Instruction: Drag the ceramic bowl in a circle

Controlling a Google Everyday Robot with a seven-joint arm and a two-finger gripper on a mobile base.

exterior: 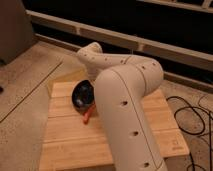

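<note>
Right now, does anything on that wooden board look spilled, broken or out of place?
Nothing stands out. The ceramic bowl sits on the wooden board, a thin orange stick lying beside it; no spill or damage shows. The gripper is out of sight behind the robot's arm.

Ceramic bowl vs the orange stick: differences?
The ceramic bowl is round, dark and glossy; the orange stick is thin, straight and bright. The bowl is much the wider. The bowl lies farther back; the stick nearer the camera. Both lie on the wooden board, partly hidden by the arm. The gripper is out of sight behind that arm.
</note>
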